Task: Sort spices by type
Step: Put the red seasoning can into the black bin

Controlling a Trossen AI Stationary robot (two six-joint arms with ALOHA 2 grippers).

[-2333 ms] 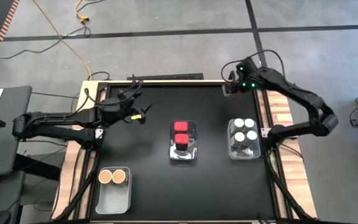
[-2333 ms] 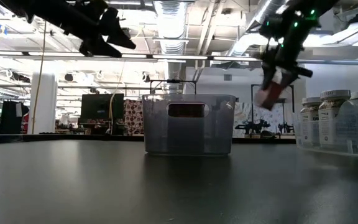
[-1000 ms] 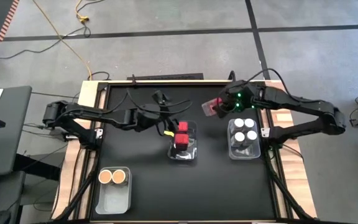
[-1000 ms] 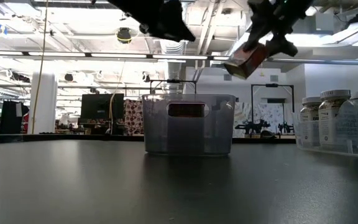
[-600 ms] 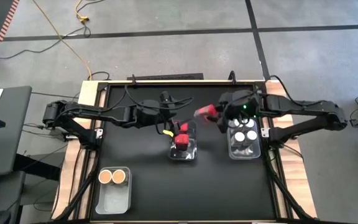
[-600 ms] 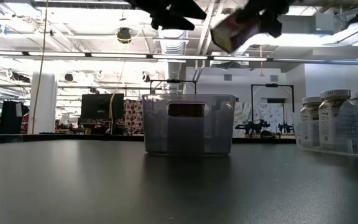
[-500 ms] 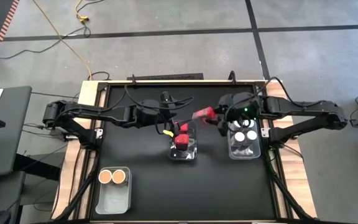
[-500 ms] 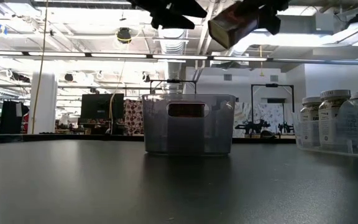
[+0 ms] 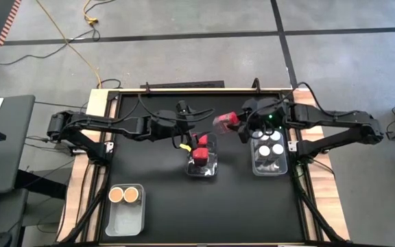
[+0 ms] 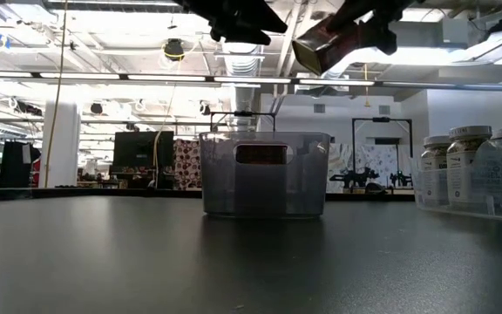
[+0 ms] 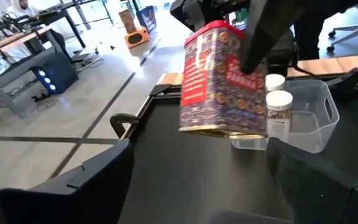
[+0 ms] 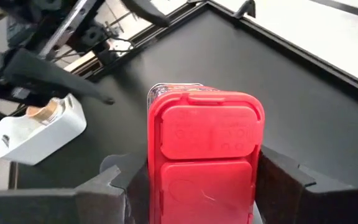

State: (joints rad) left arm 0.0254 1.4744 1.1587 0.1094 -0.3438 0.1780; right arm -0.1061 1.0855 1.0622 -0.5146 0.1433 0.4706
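On the black worktop [image 9: 156, 185], left to right, stand three clear bins. The left bin [image 9: 126, 213], near the front corner, holds two tan-topped jars [image 9: 123, 195] side by side at its far end. The middle bin [image 9: 202, 163] holds red-topped tins [image 9: 199, 155]; two tops can be counted from above, though the left arm partly covers that bin, so a further one may be hidden. The right bin [image 9: 269, 162] holds four white-lidded jars [image 9: 270, 140] in a two-by-two block.

The left end effector [image 9: 189, 130] hangs above the far edge of the middle bin, its fingers spread wide with nothing between them. In its wrist view the fingers [image 11: 86, 177] stand apart at either side.

Just to its right, the right end effector [image 9: 242, 125] is closed on one more red-topped tin [image 9: 225, 123], held tilted in the air between the middle and right bins, well above the worktop. The right wrist view shows the square red lid [image 12: 205, 149] clamped between both fingers.

That makes nine containers at most visible: two tan, four white, three red.
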